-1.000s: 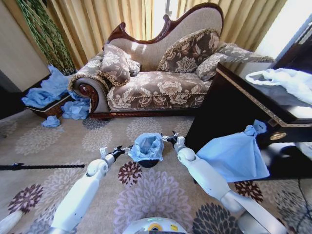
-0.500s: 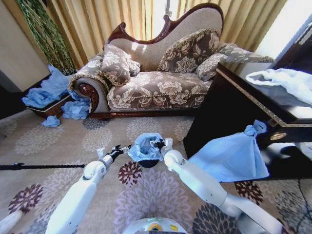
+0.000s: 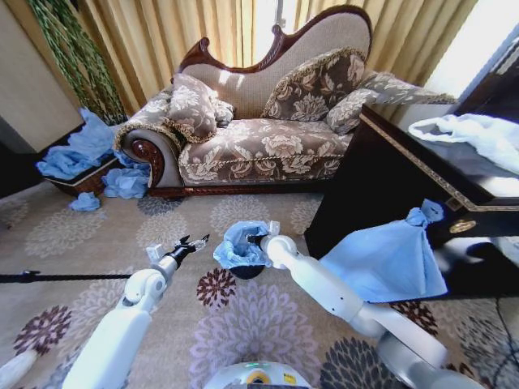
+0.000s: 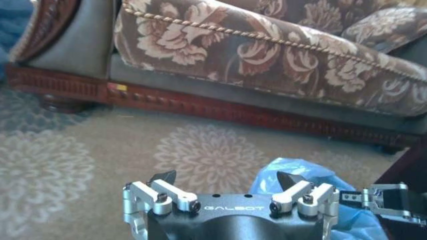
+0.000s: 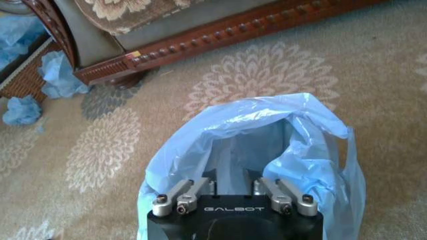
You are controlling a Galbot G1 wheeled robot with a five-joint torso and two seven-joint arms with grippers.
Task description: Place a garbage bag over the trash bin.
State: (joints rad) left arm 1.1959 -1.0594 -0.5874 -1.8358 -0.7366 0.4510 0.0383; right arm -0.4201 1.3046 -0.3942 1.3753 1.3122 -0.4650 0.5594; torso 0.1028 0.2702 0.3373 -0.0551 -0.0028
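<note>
Your right gripper (image 5: 233, 186) is down inside the mouth of the garbage bag (image 3: 241, 243), fingers close together w/ a narrow gap; can't tell if they pinch plastic. Bag is draped over the trash bin (image 3: 246, 271) on the carpet (image 3: 162, 231) in front of the sofa (image 3: 259, 146). Your left gripper (image 3: 191, 243) hangs released, fingers spread, just beside the bag, apart from it.

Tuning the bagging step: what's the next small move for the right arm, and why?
Probably push the right gripper a little deeper, pressing the garbage bag down inside. The bag already drapes over the trash bin, its mouth open around the gripper; the left gripper waits open, apart.
</note>
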